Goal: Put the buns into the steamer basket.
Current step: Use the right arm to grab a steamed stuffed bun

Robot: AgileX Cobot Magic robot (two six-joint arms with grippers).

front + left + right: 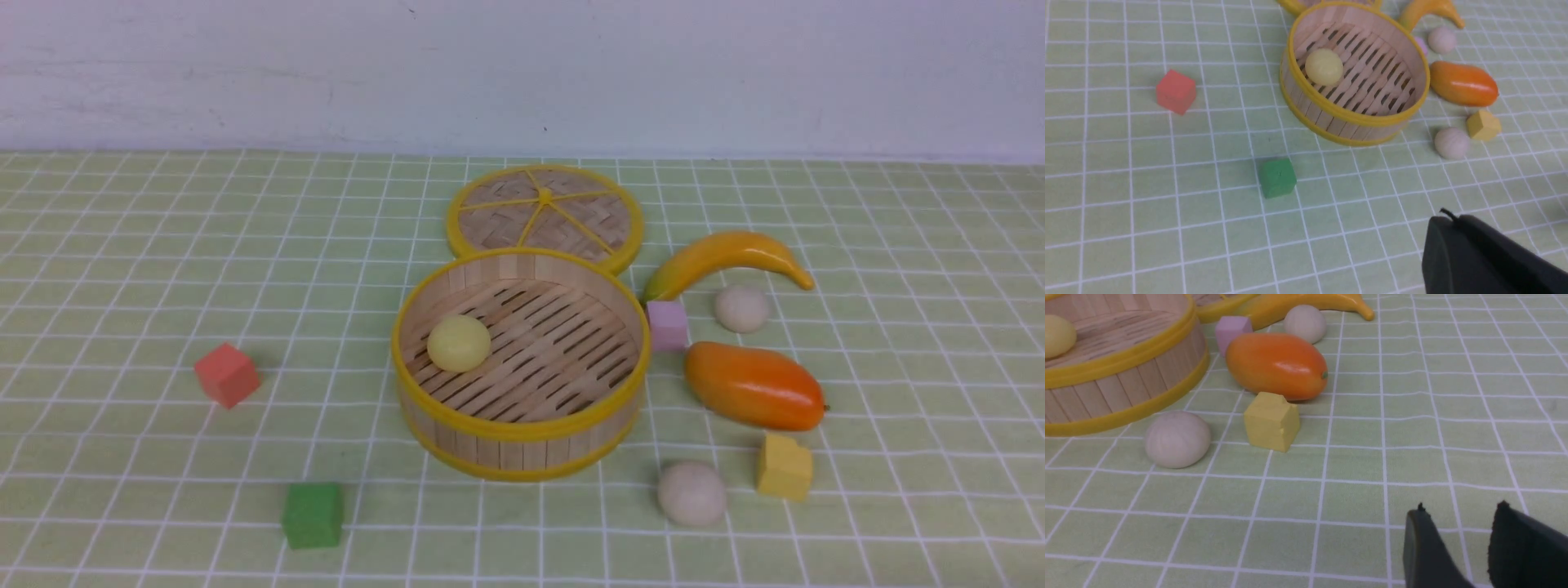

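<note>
Green cube (313,514) is nearest, not a target. Yellow bun (459,343) is in the steamer basket (522,429), at 9 o'clock on the slats. Two are not yet in and sit on the table (122,245). Near off-white bun (692,493) is at 4 o'clock off the basket, beside the yellow cube (784,467). Far off-white bun (741,309) is at 2 o'clock, past the mango (753,385). Left fingers (1453,245) are together and empty, but that arm is moving. Right fingers (1425,547) are apart with nothing between them, low and facing bare table right of the near bun, not yet lined up for the next pick.
</note>
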